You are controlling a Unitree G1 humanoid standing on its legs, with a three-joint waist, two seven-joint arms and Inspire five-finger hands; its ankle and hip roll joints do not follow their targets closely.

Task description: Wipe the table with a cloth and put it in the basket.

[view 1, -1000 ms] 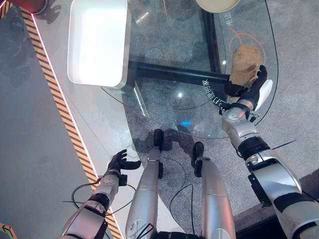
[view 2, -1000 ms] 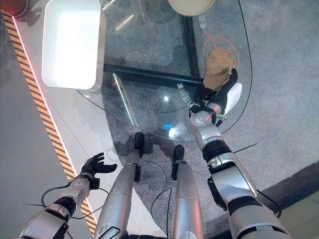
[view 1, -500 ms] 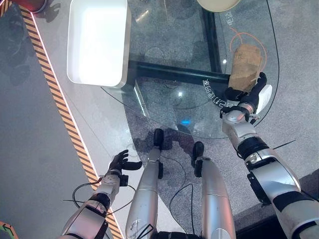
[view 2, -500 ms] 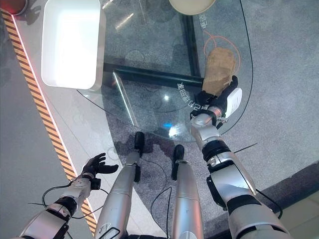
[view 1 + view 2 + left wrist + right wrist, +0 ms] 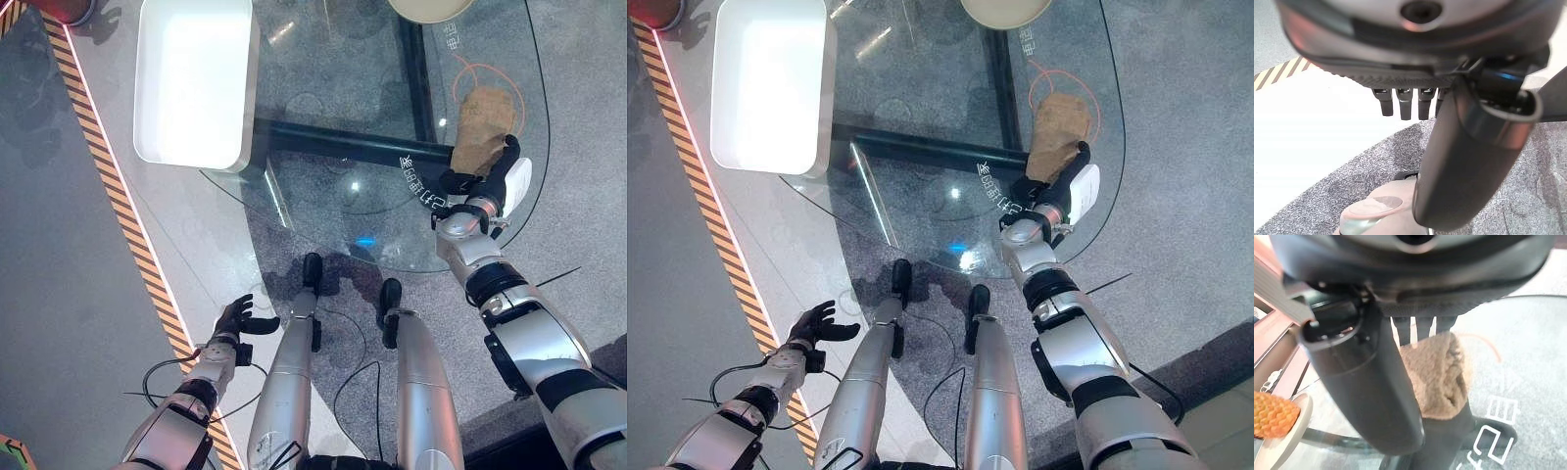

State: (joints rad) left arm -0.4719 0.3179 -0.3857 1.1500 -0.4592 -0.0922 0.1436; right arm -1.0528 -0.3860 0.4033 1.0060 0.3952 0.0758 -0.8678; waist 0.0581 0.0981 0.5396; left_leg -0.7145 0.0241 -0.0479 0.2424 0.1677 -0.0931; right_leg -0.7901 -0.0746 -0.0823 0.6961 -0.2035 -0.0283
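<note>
Right hand [image 5: 487,182] sits at the near end of the tan cloth [image 5: 482,128], fingers and thumb still open, poised just above the glass table [image 5: 333,98]. Past the cloth you have a round plate [image 5: 1004,10] holding an orange object [image 5: 1271,415]. Far across the table stands the white basket [image 5: 193,80]. Your left hand [image 5: 235,319] hangs low, fingers loosely spread, holding nothing.
</note>
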